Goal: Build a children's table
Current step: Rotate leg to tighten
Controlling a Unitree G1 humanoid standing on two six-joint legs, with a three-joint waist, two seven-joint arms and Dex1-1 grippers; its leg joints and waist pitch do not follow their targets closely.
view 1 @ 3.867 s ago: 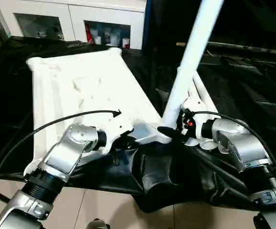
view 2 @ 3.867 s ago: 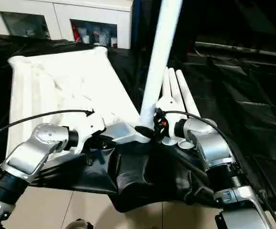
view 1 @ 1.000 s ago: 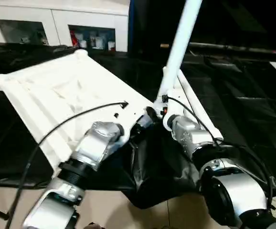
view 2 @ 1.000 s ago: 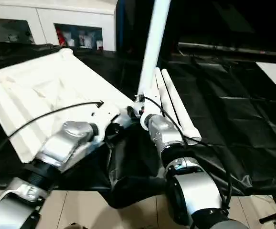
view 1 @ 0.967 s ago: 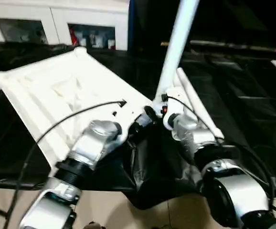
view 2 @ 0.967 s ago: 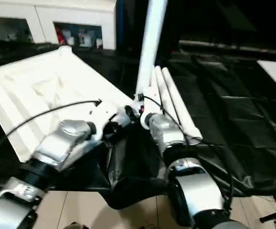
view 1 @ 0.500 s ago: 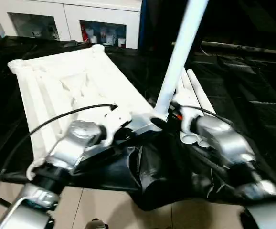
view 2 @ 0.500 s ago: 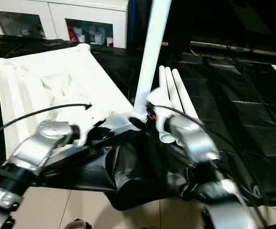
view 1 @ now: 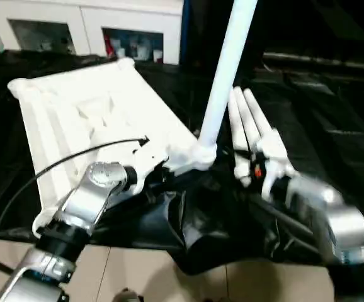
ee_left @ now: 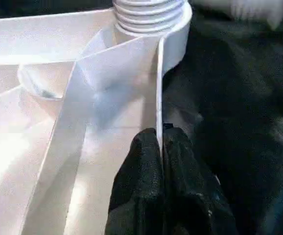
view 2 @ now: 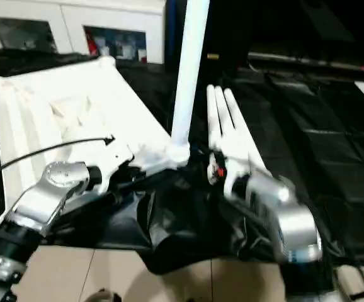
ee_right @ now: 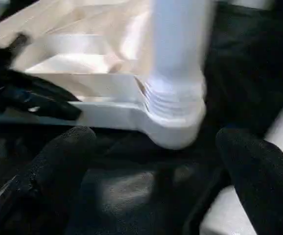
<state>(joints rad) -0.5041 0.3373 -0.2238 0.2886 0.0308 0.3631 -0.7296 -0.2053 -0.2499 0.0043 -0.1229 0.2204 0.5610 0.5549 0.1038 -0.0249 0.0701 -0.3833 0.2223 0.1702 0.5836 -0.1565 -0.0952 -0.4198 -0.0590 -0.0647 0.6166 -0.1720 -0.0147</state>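
You see a white ribbed tabletop (view 1: 94,119) and white legs (view 1: 251,126) on glossy black sheeting (view 1: 333,126).

Two head cameras look down from above; both wrist cameras sit very close, sharing the corner socket (ee_right: 173,128) with them

No legible text, label, brand, number or sign can be made out on anything in view.
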